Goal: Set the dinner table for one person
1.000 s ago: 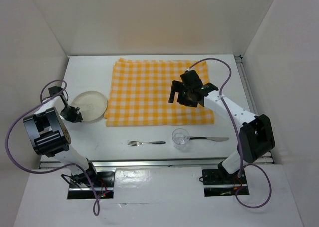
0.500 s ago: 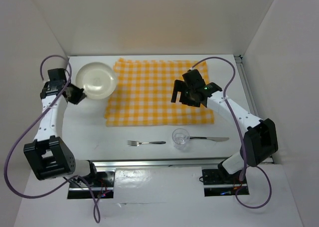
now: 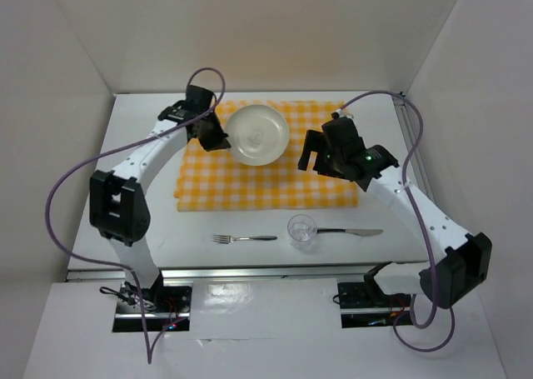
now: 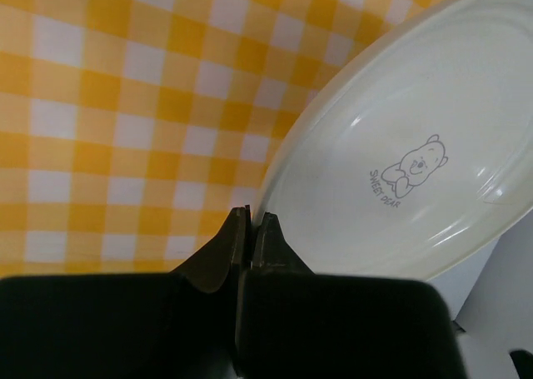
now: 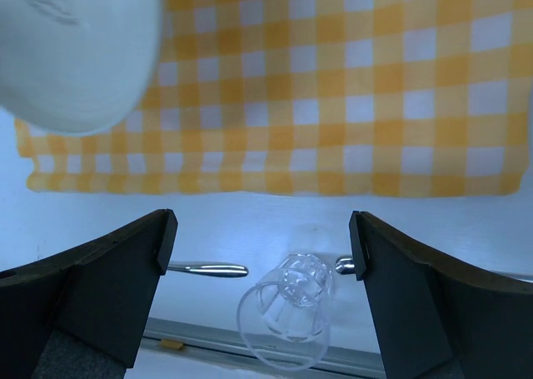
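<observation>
My left gripper (image 3: 218, 137) is shut on the rim of a white plate (image 3: 258, 134) and holds it over the far part of the yellow-and-white checked cloth (image 3: 265, 175). The left wrist view shows both fingers (image 4: 250, 229) pinching the plate's (image 4: 416, 171) edge. My right gripper (image 3: 315, 160) is open and empty above the cloth's right side. A clear glass (image 3: 302, 230) stands on the white dinner table (image 3: 150, 221) in front of the cloth, with a fork (image 3: 243, 238) to its left and a knife (image 3: 354, 231) to its right. The glass (image 5: 287, 316) shows between my right fingers' tips.
White walls enclose the table on three sides. A metal rail (image 3: 250, 272) runs along the near edge and another along the right edge (image 3: 412, 146). The arms' purple cables loop above the table on both sides.
My left arm has swung from the table's left side to the right, carrying the plate over the cloth. My right gripper has shifted a little to the right.
</observation>
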Action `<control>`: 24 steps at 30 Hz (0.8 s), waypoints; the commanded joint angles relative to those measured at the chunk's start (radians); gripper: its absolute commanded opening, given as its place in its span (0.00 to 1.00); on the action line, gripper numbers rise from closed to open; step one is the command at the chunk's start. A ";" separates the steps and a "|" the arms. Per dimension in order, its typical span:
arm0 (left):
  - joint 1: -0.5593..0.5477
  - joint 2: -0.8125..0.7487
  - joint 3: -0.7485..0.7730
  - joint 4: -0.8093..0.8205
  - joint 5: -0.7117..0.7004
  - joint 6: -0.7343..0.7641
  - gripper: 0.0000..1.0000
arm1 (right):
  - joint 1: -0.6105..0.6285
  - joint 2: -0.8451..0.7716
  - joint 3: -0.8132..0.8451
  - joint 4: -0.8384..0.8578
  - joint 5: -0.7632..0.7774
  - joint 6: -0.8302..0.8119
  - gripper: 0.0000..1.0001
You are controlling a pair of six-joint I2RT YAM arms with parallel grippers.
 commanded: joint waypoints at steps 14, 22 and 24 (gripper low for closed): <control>-0.117 0.365 0.203 -0.017 -0.052 0.012 0.00 | -0.022 -0.311 -0.368 -0.147 -0.233 0.165 0.99; -0.126 0.448 0.216 -0.066 -0.083 0.012 0.16 | 0.063 -0.328 -0.440 -0.126 -0.230 0.211 0.98; -0.126 0.431 0.194 -0.046 -0.093 0.012 0.43 | 0.078 -0.296 -0.450 -0.095 -0.212 0.220 0.95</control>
